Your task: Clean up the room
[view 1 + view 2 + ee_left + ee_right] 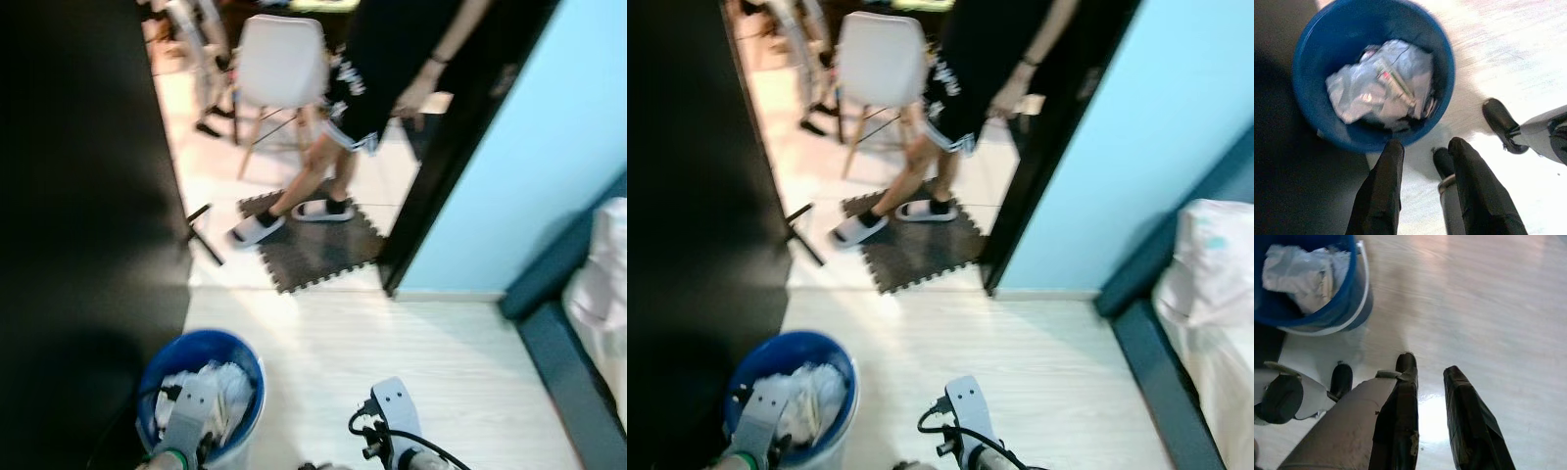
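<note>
Blue bin [250, 370] with crumpled white trash [1381, 83] on pale floor [441, 362] by dark wall, left gripper [1422, 161] above its rim, fingers spread, empty, right gripper [1427, 382] over bare floor, fingers apart, empty, person [382, 69] in doorway beside white chair [279, 59]

No legible text. White lettering on the person's black shorts [345, 86], at 12 o'clock in the head views, is too blurred to read.
</note>
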Available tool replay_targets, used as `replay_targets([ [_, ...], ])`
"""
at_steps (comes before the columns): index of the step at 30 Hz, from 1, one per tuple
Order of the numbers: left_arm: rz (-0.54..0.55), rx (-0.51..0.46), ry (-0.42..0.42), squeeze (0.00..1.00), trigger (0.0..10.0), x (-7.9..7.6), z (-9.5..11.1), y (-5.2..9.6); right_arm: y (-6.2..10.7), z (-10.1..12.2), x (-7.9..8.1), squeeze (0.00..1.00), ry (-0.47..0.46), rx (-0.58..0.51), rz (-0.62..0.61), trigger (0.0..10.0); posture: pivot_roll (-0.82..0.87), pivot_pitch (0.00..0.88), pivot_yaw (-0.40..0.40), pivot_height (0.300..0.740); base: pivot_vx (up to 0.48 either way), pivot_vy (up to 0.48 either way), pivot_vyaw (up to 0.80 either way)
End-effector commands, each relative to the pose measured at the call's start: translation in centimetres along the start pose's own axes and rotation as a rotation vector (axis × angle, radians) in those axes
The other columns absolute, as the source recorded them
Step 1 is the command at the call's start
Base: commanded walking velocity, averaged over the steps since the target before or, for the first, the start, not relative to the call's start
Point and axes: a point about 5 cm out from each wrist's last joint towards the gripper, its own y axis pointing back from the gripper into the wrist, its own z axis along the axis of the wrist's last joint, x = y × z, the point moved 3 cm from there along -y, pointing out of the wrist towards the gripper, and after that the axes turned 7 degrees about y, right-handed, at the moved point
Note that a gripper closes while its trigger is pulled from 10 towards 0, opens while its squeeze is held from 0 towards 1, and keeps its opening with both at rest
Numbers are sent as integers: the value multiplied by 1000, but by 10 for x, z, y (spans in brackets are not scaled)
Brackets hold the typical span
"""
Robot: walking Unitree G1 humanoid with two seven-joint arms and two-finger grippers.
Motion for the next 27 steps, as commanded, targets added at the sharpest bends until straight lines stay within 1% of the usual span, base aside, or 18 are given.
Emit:
replay_targets([
  [1,-10,10,3,0,10000,-2,-3,0,2,-7,-3,0,-36,15,-21,10000,-47,0,8,740,0,0,-750],
  [9,-25,-7,3,0,10000,-5,3,-1,3,-7,-4,0,-62,12,-34,10000,-47,0,12,740,0,0,-751],
  [19,-37,-21,-19,0,10000,-6,7,-2,2,-7,-3,0,-66,13,-34,10000,-46,0,16,740,0,0,-753],
  [27,-50,-36,-15,0,10000,-7,10,-2,2,-6,-4,0,-66,12,-35,10000,-45,0,17,740,0,0,-754],
])
